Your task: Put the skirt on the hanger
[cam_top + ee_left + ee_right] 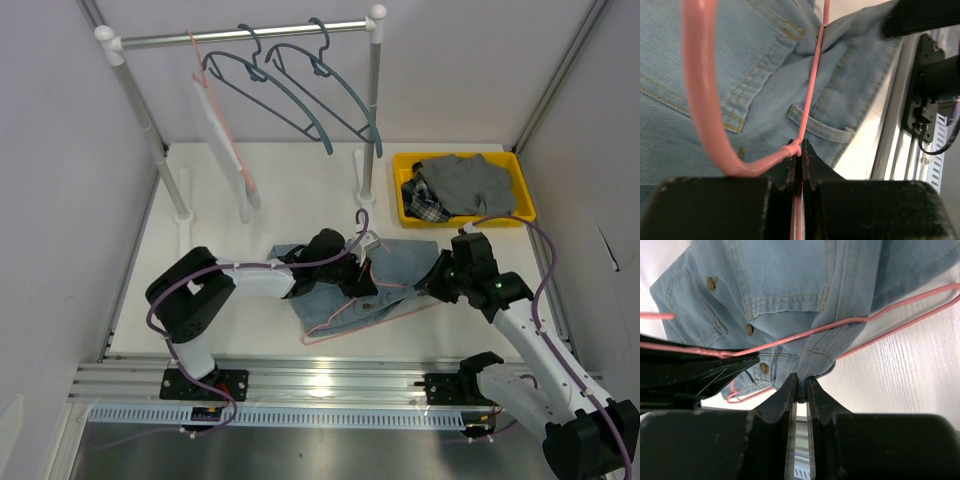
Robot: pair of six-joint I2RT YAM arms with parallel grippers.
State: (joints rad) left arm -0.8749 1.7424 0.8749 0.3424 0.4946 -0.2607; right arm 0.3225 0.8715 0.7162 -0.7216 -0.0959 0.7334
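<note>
A light blue denim skirt (pixel 395 268) lies on the white table in the top view, with a pink wire hanger (pixel 352 322) over and partly through it. My left gripper (pixel 352 268) is shut on the pink hanger (pixel 807 107) at the twist below its hook, and denim (pixel 755 85) fills the background. My right gripper (pixel 438 276) is shut on a bunched fold of the skirt (pixel 822 362) at its waistband. In the right wrist view the hanger's wire (pixel 850 322) crosses the denim, and brass buttons (pixel 749 329) show.
A clothes rail (pixel 240 36) at the back carries two dark grey hangers (pixel 300 90) and a pink-edged white garment (pixel 222 135). A yellow bin (pixel 512 165) of clothes sits at the back right. The metal frame rail (pixel 320 380) runs along the near edge.
</note>
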